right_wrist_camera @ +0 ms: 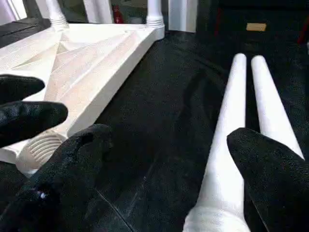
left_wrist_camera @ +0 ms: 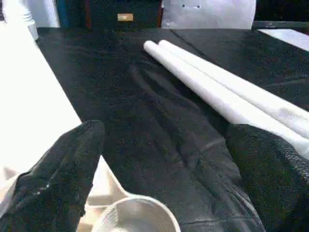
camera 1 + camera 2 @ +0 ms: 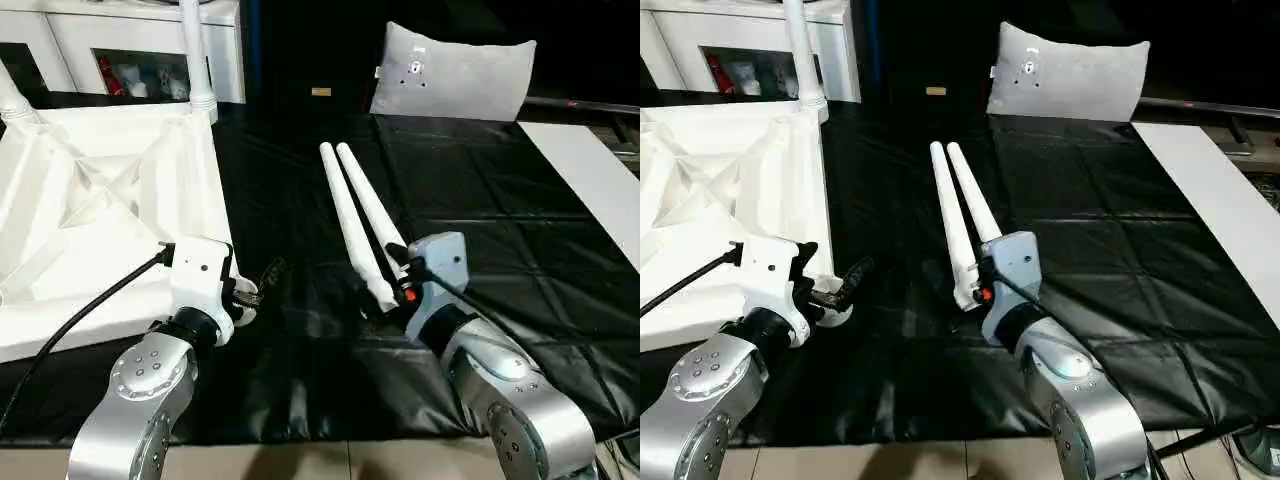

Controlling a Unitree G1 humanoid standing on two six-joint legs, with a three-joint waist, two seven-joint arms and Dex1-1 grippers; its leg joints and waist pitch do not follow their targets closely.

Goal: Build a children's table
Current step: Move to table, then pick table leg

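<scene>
- The children's table top (image 3: 90, 200) lies upside down at the left of the head view on the black-covered surface (image 3: 500, 260), ribbed underside facing up.
- Two legs already stand in its far corner sockets: one at the upper middle-left (image 3: 195, 50), another at the far left edge (image 3: 12, 100). So the build looks about half done.
- Two loose legs (image 3: 355, 220) lie side by side in the centre of the frame, a narrow gap between them and still to be fitted.
- The near corner socket (image 1: 41, 147) is empty, its threaded ring visible in the right wrist view; the fourth socket cannot be made out.
- The left tool (image 3: 835, 285) is released, fingers spread, holding nothing, just beside the table top's near corner.
- The right tool (image 1: 159, 179) is also spread wide and empty, poised over the thick end of the nearer loose leg, apparently ready to pick it up.
</scene>
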